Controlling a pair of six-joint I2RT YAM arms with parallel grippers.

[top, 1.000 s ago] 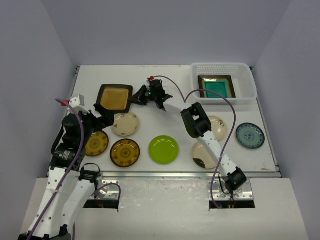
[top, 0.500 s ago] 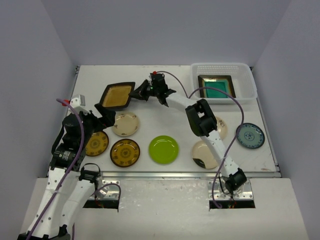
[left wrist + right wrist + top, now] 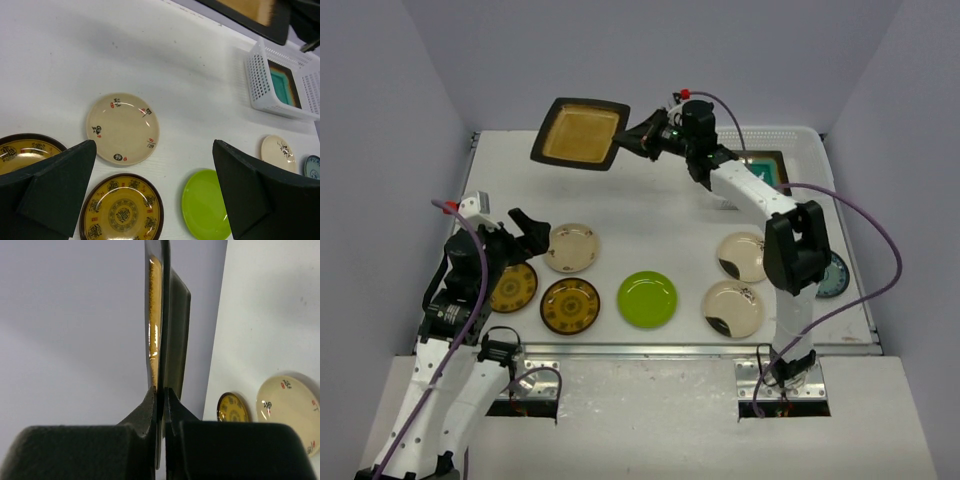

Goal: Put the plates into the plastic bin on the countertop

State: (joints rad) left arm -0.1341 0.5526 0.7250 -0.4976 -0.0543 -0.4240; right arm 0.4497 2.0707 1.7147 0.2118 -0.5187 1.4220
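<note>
Amber plate (image 3: 582,133) has risen off the far-left countertop (image 3: 660,215) within the last second. It now hangs high and tilted, far of centre, with the right gripper (image 3: 638,140) clamped on its right rim. Bin (image 3: 257,80) stands far right, well apart, so the carry is judged about half done. Left gripper (image 3: 528,228) hovers spread wide and empty over the near-left plates. Count: nine plates
- one amber plate, held
- one teal plate (image 3: 768,172), in bin
- two brown-gold (image 3: 570,305)
- three cream (image 3: 571,247)
- one lime (image 3: 647,299)
- one blue-white (image 3: 838,272), mostly hidden behind the right arm

One bin
</note>
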